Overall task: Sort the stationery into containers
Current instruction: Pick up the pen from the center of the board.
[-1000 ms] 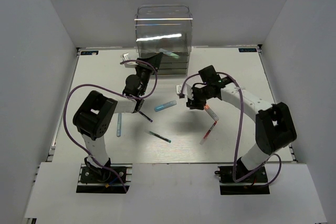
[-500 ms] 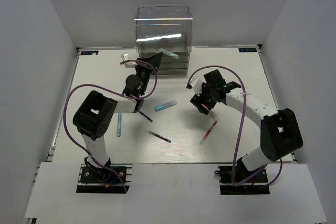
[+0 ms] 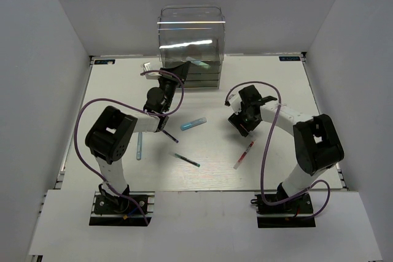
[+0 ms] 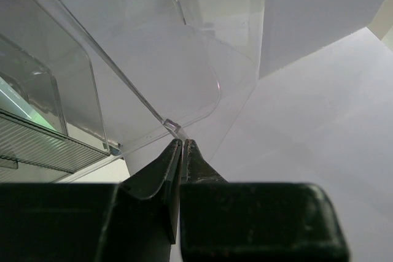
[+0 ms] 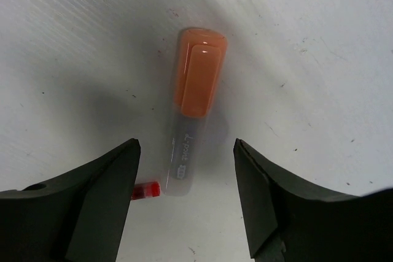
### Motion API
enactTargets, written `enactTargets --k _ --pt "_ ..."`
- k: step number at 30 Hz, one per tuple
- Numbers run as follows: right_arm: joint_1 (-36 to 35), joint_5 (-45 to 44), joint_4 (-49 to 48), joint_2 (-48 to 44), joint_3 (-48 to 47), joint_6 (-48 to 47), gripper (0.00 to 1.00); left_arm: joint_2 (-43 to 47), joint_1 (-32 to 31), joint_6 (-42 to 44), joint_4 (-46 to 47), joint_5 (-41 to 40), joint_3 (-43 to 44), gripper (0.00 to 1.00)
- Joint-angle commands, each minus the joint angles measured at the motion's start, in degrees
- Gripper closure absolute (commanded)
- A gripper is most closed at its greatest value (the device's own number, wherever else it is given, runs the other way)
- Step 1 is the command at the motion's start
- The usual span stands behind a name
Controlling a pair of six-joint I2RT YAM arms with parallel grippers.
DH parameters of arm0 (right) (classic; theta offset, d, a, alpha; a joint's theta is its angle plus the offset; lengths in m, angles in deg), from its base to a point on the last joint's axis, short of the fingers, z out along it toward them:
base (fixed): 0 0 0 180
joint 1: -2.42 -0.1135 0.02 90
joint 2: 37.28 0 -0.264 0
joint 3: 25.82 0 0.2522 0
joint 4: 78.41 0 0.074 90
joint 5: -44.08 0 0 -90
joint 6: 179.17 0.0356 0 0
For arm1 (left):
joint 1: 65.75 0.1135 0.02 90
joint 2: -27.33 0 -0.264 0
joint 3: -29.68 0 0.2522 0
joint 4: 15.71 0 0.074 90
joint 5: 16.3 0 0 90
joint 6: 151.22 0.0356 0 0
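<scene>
Hovering low over the white table [image 3: 270, 84] with the right hand [image 5: 186, 146] released, its dark fingers [image 5: 101, 191] spread wide to either side of an orange-capped marker [image 5: 198, 84] and clear of it. Lying flat on the table between those fingers, orange cap away from the wrist, clear barrel toward it. Just beside one finger, a small red end [image 5: 146, 190], too little of it in view to name.

Reaching to the far side of the table with the left hand [image 4: 182, 142], clenched, tips pinched on the small tab at the edge of a clear drawer [image 4: 184, 78] partway up the front of the tall clear cabinet [image 3: 190, 41].

Scattered on the table between the two arms: a light blue marker [image 3: 193, 124] near the middle, a teal pen [image 3: 186, 160] nearer the bases, a red pen [image 3: 244, 154] just on the near side of the right hand, a pale blue pen [image 3: 139, 145] beside the left arm, and a dark purple pen [image 3: 170, 136] close against that arm, touching or not impossible to tell.
</scene>
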Motion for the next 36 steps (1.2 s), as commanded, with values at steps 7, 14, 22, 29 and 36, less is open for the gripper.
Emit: enactTargets --k 7,14,22,29,36 --pt "2.6 5.0 1.6 1.0 1.9 -0.2 0.41 1.9 0.5 -0.1 16.3 -0.7 0.5 0.95" --pt "3.0 6.2 2.1 0.1 5.0 -0.3 0.49 1.9 0.5 -0.1 16.8 -0.7 0.5 0.95" --pt "3.3 10.3 1.7 -1.0 4.5 -3.2 0.86 1.9 0.5 -0.1 16.8 -0.7 0.5 0.95" --pt "2.1 5.1 -12.3 -8.6 4.6 -18.8 1.00 1.9 0.5 -0.1 16.8 -0.7 0.5 0.95" --pt "-0.6 -1.2 -37.0 -11.2 8.3 -38.1 1.00 1.9 0.5 -0.1 16.8 -0.7 0.5 0.95"
